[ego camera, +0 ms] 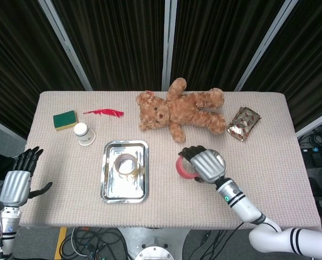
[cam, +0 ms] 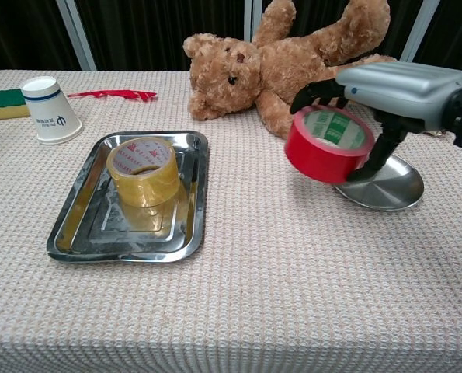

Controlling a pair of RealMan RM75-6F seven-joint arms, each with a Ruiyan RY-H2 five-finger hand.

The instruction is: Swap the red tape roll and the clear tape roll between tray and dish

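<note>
The right hand (cam: 394,85) holds the red roll (cam: 326,144) tilted above the desk (cam: 277,280), fingers (cam: 312,92) curled over its rim, at nine o'clock of the bare dish (cam: 386,186). The clear roll (cam: 143,171) sits in the tray (cam: 75,225). The left hand (ego camera: 17,181) seems spread, off the desk's edge at eight o'clock.

In the head view the right hand (ego camera: 205,164) covered most of the red tape roll (ego camera: 183,167) and nearly all of the dish (ego camera: 222,157), so only slivers of each showed. The chest view cut off the teddy bear (cam: 308,58) at the top edge and the sponge (cam: 5,102) at the left. The print on the paper cup (cam: 50,110) was too small to read.
</note>
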